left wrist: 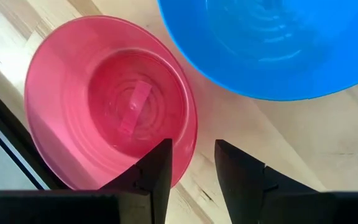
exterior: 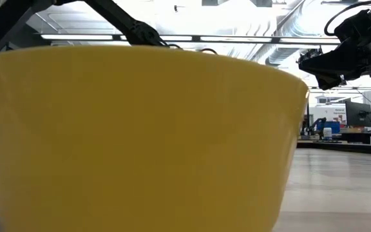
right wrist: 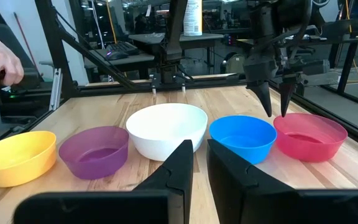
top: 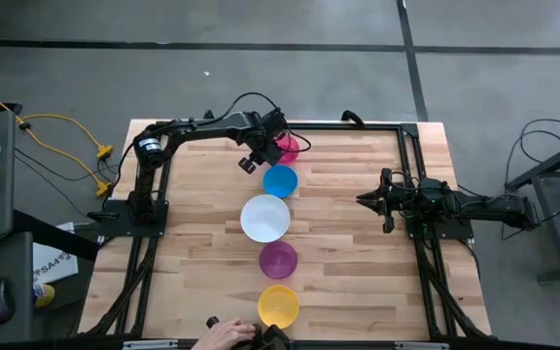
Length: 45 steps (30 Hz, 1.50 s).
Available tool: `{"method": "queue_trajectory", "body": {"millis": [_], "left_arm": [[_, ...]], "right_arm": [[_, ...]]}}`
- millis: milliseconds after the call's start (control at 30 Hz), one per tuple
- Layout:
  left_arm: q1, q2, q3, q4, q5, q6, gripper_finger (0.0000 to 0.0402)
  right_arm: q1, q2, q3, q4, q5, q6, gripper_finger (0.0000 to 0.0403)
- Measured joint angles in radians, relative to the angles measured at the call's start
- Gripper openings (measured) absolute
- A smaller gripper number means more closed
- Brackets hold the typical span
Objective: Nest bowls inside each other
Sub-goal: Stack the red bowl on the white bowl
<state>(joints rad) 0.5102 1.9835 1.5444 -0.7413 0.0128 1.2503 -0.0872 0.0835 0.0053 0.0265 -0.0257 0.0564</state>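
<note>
While hovering over the near rim of the pink-red bowl (top: 288, 148), left gripper (top: 253, 158) fingers spread, straddling the rim but not yet pinching. Bowls in a row down the table middle: pink-red, blue bowl (top: 280, 181), white bowl (top: 264, 218), purple bowl (top: 278, 260), yellow bowl (top: 278, 304), none nested. Step judged: first pick. Next: lower, close on rim, lift, drop into a neighbour. Right gripper (top: 367, 199) parked at the right side, fingers slightly apart, holding nothing

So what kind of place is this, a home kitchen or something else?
Most likely a robotics lab or workshop, not a kitchen. The wooden table carries two framed robot arms, workbenches with monitors stand behind it, and exposed ceiling ducts hang over a large open room.
</note>
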Motion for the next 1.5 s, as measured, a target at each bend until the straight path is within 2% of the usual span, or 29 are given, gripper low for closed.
{"method": "queue_trajectory", "body": {"millis": [800, 1167, 1500], "left_arm": [[0.0, 0.018, 0.0, -0.002, 0.025, -0.028, 0.012], [0.0, 0.063, 0.001, 0.05, -0.005, -0.009, 0.012], [0.0, 0.063, 0.036, 0.012, -0.024, 0.002, 0.012]], "right_arm": [[0.0, 0.0, 0.0, 0.0, 0.0, 0.0, 0.0039], [0.0, 0.0, 0.0, 0.0, 0.0, 0.0, 0.0039], [0.0, 0.0, 0.0, 0.0, 0.0, 0.0, 0.0039]]}}
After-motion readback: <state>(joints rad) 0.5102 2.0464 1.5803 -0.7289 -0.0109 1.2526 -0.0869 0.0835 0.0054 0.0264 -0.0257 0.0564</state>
